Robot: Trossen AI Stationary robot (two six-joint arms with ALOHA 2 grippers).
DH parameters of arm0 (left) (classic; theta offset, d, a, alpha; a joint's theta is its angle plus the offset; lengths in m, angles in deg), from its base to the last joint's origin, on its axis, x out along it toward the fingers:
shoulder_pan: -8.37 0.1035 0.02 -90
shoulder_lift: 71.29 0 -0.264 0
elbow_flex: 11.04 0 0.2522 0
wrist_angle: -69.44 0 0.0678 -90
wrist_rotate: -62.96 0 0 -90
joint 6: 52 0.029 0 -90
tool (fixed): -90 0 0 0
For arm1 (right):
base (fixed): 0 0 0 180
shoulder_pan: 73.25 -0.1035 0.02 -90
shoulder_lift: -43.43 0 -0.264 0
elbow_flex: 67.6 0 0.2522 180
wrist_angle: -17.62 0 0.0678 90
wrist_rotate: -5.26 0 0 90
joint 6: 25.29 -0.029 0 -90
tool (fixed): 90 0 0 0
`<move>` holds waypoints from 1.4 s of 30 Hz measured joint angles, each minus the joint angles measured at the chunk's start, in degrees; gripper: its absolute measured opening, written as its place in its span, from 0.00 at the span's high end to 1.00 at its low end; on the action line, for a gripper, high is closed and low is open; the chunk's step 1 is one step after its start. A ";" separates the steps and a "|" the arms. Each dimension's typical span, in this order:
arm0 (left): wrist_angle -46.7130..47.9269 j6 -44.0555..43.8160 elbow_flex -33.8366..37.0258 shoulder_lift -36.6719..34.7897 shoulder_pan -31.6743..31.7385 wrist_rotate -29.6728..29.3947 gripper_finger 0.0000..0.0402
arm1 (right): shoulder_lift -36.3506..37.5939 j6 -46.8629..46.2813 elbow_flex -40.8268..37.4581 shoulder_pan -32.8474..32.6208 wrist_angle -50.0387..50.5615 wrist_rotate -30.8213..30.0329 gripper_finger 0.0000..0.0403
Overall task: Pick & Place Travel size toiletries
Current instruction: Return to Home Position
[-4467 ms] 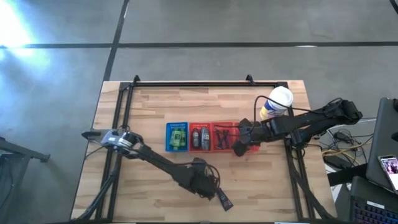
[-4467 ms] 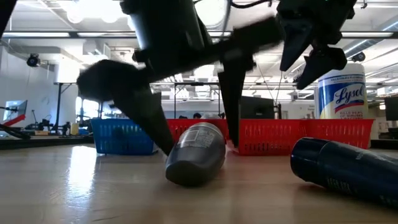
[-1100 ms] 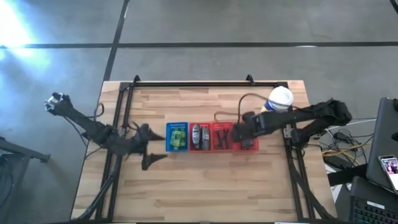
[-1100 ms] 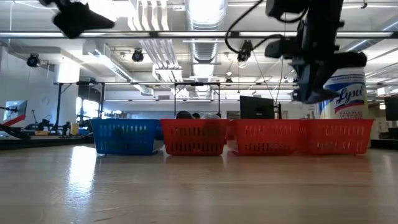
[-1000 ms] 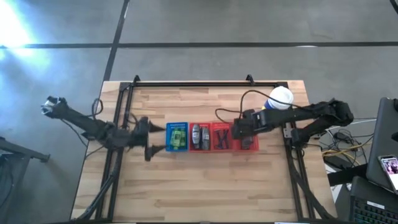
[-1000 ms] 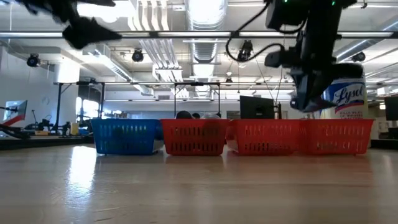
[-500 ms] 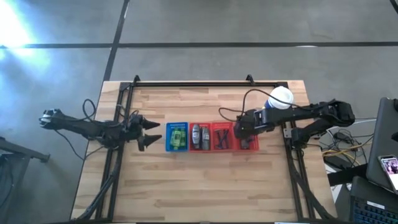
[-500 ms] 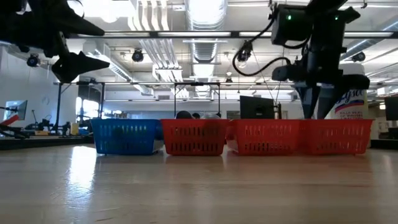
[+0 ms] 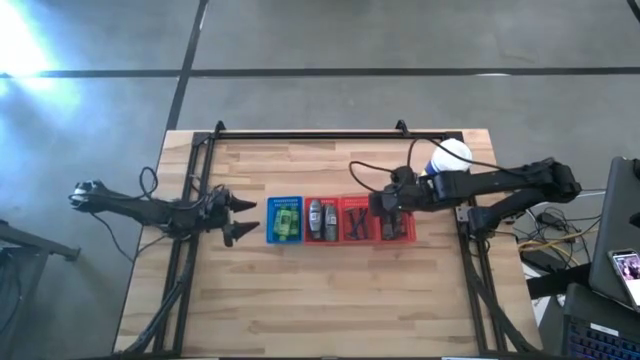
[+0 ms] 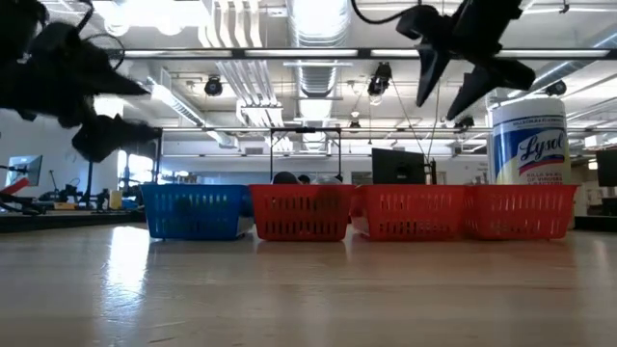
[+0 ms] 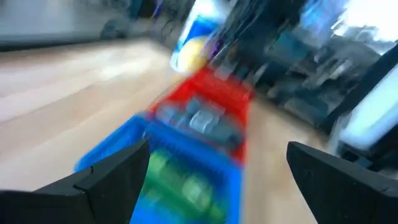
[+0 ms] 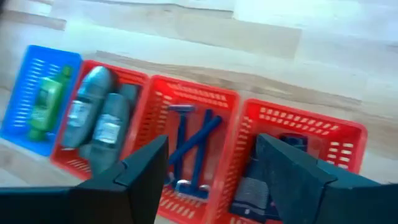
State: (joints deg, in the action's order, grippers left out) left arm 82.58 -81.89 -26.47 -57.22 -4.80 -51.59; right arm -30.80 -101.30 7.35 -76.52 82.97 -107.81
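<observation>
A pale wooden table (image 9: 330, 300) inside a black rail frame (image 9: 310, 133) stands on a grey concrete floor, with a strip-lit workshop open behind it. Four small baskets stand in one row across its middle, side by side. Bare planks run from the row to the near edge and back to the far rail.

The blue basket (image 9: 285, 220) at the left end holds the green bottles (image 12: 46, 99). The red basket (image 9: 322, 220) next to it holds two grey sticks (image 12: 93, 118) lying side by side. The middle red basket (image 9: 357, 221) holds blue-handled razors (image 12: 193, 146). The right red basket (image 9: 400, 226) holds dark items (image 12: 273, 183) too shadowed to tell apart.

The left gripper (image 9: 240, 220) hangs above the table near its left rail, just beside the blue basket's outer end but apart from it. Its fingers are spread wide and hold nothing. The right gripper (image 12: 212, 142) is raised over the middle and right red baskets, well above their rims, its fingers partly open and likewise empty.

A white Lysol canister (image 10: 528, 145) stands upright behind the right end of the row, close to the right arm.
</observation>
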 joint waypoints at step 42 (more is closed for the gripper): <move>-9.50 -0.74 1.20 -13.80 15.23 0.92 0.05 | 20.35 53.16 -4.39 -5.59 -43.30 4.33 0.11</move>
State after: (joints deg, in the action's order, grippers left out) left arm 73.07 -82.63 -25.27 -71.02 10.44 -50.67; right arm -10.45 -48.14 2.96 -82.11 39.67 -103.47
